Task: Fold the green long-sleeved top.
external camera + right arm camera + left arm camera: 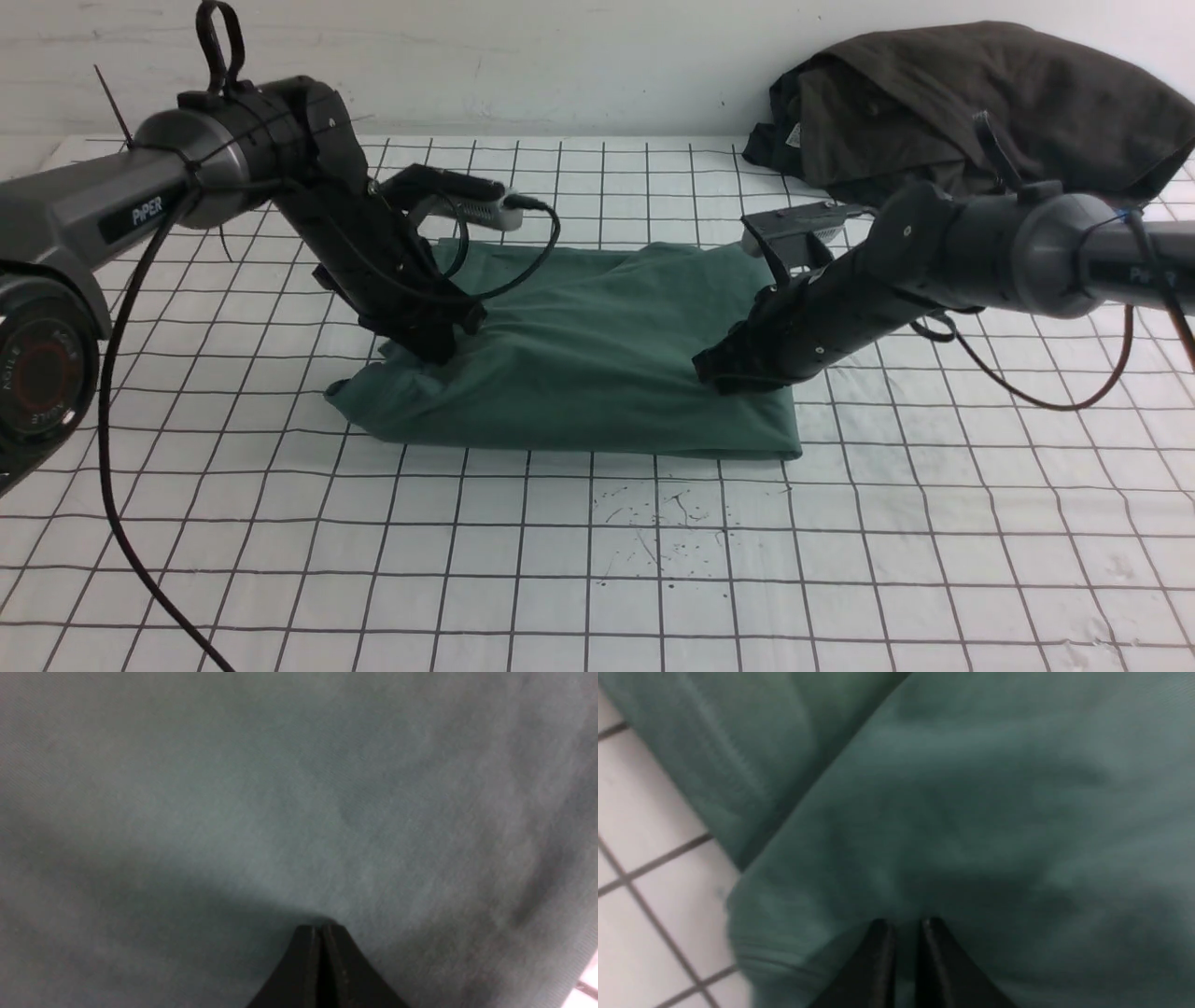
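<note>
You have the green long-sleeved top (pixel 597 359) folded into a thick rectangle mid-bench (pixel 597 560). Your left gripper (pixel 903 926) presses down near its left edge, fingers nearly together with nothing held between them. Your right gripper (pixel 321 927) rests on the right half, fingers pressed together, gripping nothing. A dark brown garment (pixel 980 103) sits heaped far right.
</note>
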Tool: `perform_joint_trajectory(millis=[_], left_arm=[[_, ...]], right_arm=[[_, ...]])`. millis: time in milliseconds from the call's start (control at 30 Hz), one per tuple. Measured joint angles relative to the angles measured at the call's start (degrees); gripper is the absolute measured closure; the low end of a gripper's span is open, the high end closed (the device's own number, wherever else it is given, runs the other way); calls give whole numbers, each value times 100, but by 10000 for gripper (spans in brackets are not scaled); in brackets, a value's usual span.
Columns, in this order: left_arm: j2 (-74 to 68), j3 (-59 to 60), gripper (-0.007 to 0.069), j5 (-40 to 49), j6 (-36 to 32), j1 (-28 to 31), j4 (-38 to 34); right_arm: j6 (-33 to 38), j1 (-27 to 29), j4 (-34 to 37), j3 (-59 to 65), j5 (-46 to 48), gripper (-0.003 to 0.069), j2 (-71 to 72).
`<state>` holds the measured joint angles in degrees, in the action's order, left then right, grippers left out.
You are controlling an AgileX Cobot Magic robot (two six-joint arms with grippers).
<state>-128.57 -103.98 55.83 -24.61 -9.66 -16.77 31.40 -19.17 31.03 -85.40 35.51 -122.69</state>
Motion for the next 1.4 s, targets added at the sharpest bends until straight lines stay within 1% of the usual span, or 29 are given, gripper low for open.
perform_joint_trajectory(millis=[67, 100, 167, 267, 300, 333, 367, 400, 433, 467, 500, 600, 633, 700, 733, 833, 933, 1000, 1100, 1133, 1200, 1333, 1400], left_arm=[[-17, 0, 609, -29, 0, 0, 173], [2, 0, 613, -29, 0, 0, 185], [183, 0, 624, 66, -6, 0, 268], [554, 6, 629, 239, -6, 0, 374], [874, 6, 629, 343, -6, 0, 421], [969, 6, 629, 375, -6, 0, 421], [1362, 6, 629, 494, -6, 0, 434], [1587, 12, 629, 581, -6, 0, 415], [1629, 11, 629, 597, -6, 0, 409], [1950, 46, 629, 795, -6, 0, 294], [2029, 82, 629, 869, -6, 0, 183], [2208, 437, 629, 1042, -80, 0, -423], [2208, 513, 629, 1030, -96, 0, -463], [2149, 876, 629, 812, -297, 0, -757], [2039, 1205, 629, 440, -464, 0, -894], [1589, 1721, 629, -520, -622, 0, -1012], [1185, 1824, 629, -835, -637, 0, -987], [995, 1831, 629, -904, -638, 0, -853], [967, 1819, 629, -981, -557, 0, -468], [976, 1802, 629, -981, -545, 0, -413], [1090, 1690, 629, -973, -355, 0, -131], [1497, 1524, 629, -899, -233, 0, -92], [2127, 1478, 629, -626, -221, 0, -115]], right_arm=[[-98, 0, -178, 0, 2, 673, 88], [-111, 0, -204, 0, 2, 673, 101], [-218, 0, -514, 5, 18, 673, 391], [-358, 0, -1026, 5, 104, 673, 939], [-506, 0, -1377, 5, 190, 673, 1349], [-529, 0, -1432, 5, 220, 673, 1472], [-713, 0, -1869, 5, 372, 673, 1910], [-842, 0, -2147, 5, 501, 673, 2225], [-865, 0, -2201, 5, 530, 673, 2349], [-1101, 0, -2686, 5, 814, 673, 2830], [-1188, 0, -2890, 5, 908, 673, 3056], [-1792, 0, -3605, 5, 1311, 673, 3828], [-1875, 0, -3684, 5, 1334, 673, 3866], [-2179, 0, -3933, 5, 1535, 673, 4162], [-2387, 0, -4081, 5, 1724, 673, 4319], [-2594, 0, -4120, 5, 2193, 673, 4459], [-2632, 0, -4036, 5, 2605, 673, 4459], [-2631, 0, -3946, 5, 2879, 673, 4459], [-2631, 0, -3926, 5, 3275, 673, 4466], [-2631, 0, -3926, 5, 3295, 673, 4473], [-2631, 0, -3932, 5, 3510, 673, 4590], [-2631, 0, -4004, 5, 3646, 673, 4928], [-2631, 0, -4139, 5, 3690, 673, 5321]])
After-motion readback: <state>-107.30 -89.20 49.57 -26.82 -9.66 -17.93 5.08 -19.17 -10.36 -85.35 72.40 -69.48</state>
